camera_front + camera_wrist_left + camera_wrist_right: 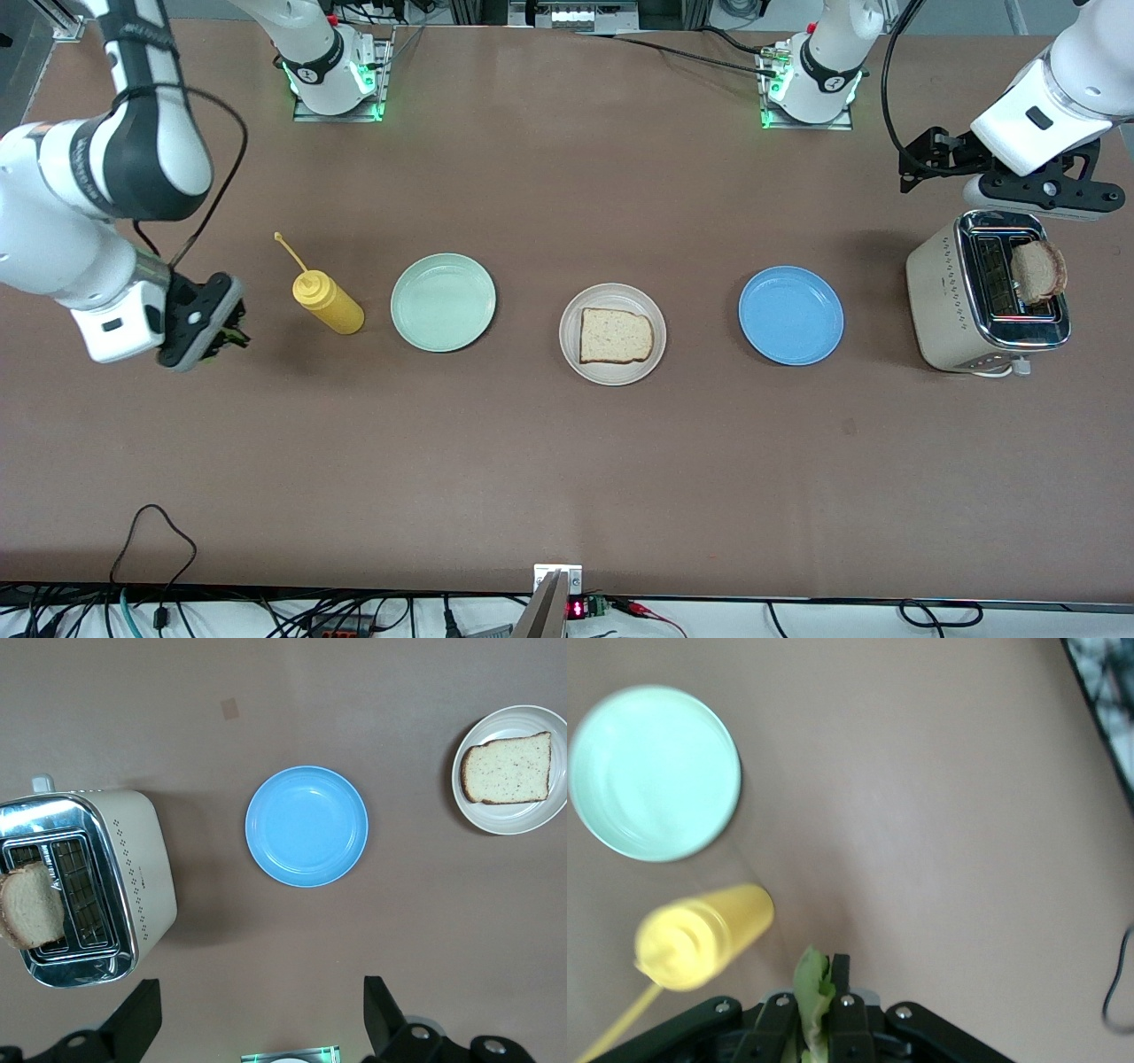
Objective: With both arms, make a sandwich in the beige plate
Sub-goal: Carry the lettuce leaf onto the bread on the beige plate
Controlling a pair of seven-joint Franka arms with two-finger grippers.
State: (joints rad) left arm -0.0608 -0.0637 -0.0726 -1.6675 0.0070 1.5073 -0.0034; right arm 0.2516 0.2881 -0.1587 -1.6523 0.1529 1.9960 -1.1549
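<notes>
The beige plate (pixel 611 334) sits mid-table with one bread slice (pixel 616 336) on it; both also show in the left wrist view, plate (pixel 512 819) and slice (pixel 508 769). A second bread slice (pixel 1038 271) stands in the toaster (pixel 983 292) slot, seen too in the left wrist view (pixel 32 905). My right gripper (pixel 226 332) is shut on a green lettuce leaf (pixel 814 988), held above the table beside the mustard bottle (pixel 327 300). My left gripper (pixel 261 1014) is open and empty, up over the table beside the toaster (pixel 89 881).
A mint-green plate (pixel 443 301) lies between the mustard bottle and the beige plate. A blue plate (pixel 791 315) lies between the beige plate and the toaster. Cables run along the table edge nearest the front camera.
</notes>
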